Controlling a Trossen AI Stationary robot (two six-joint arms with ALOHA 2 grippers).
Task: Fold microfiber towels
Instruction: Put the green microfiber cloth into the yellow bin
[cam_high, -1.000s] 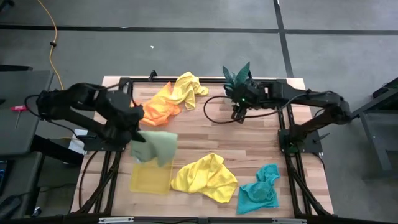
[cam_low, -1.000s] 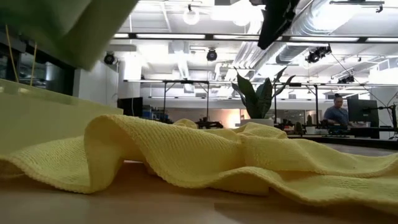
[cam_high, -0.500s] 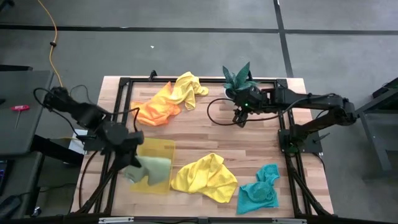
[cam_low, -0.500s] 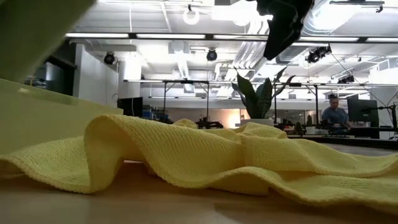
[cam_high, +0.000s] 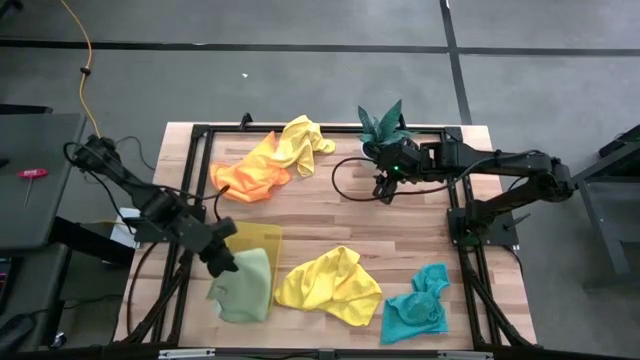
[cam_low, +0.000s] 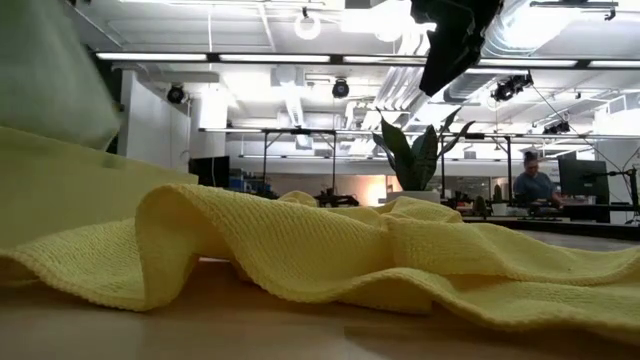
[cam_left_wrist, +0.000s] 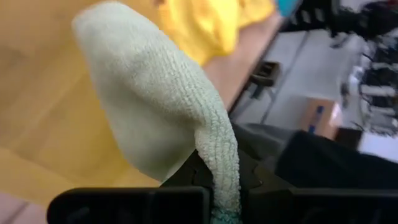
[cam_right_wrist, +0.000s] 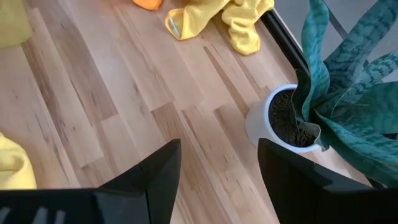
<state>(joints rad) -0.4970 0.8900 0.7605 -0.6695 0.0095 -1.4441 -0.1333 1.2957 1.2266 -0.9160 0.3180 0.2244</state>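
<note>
Left tool (cam_high: 222, 262) pinches the olive-green towel (cam_high: 243, 288) above the yellow tray (cam_high: 258, 240); lower it flat before letting go. Right tool (cam_high: 386, 188) waits part open near the plant (cam_high: 383, 124).

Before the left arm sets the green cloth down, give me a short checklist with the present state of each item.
1. Left tool shut on the soft olive-green microfiber towel: ok.
2. Towel lies over the translucent yellow plastic tray: ok, partly; it overhangs the near edge.
3. Towel lies flat: not yet.
4. Crumpled yellow microfiber towel apart from the green one: ok.
5. Right tool open, empty, waiting by the potted green plant: ok.
</note>
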